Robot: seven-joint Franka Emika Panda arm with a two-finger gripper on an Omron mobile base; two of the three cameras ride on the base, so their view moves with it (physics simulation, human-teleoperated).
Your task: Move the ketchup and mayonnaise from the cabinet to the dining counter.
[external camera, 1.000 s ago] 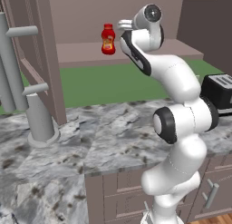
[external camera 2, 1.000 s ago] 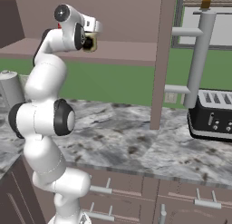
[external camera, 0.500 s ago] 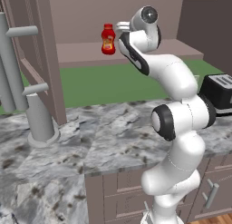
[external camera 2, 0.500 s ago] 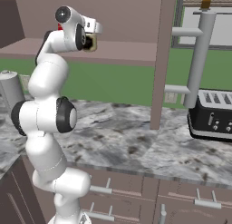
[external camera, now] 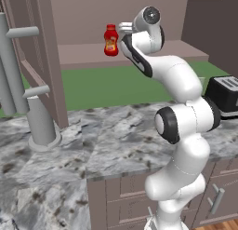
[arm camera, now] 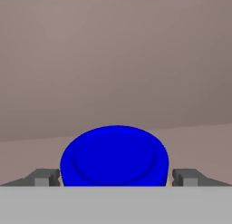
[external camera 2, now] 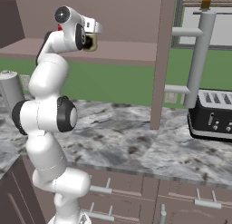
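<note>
In your left base view, the arm reaches up into the open cabinet (external camera: 139, 19), its wrist level with the inner shelf. The ketchup (external camera: 110, 40) stands upright on that shelf, just to the left of the hand, red cap on top. The hand itself hides the pincer here, so you cannot tell from this side how its jaws stand. Below, the marbled surface (external camera: 93, 150) carries a grey faucet post (external camera: 39, 117) at the left and a dark toaster (external camera: 225, 96) at the right edge.

In your right base view, the mayonnaise (external camera 2: 90, 41) shows as a dark and cream shape right at the front of the hand, over the shelf. A sliver of red peeks from behind the wrist. The toaster (external camera 2: 213, 114) sits on the marbled surface at the right, beside a grey post.

In your hand view, the jar's blue lid (arm camera: 114, 156) sits squarely between the two grey fingertips (arm camera: 43, 177) of the pincer (arm camera: 115, 178). The tips sit snug against the jar, one on either side under the lid with no clear gap showing, so the jar looks held. Behind the lid runs the plain shelf and back wall.
</note>
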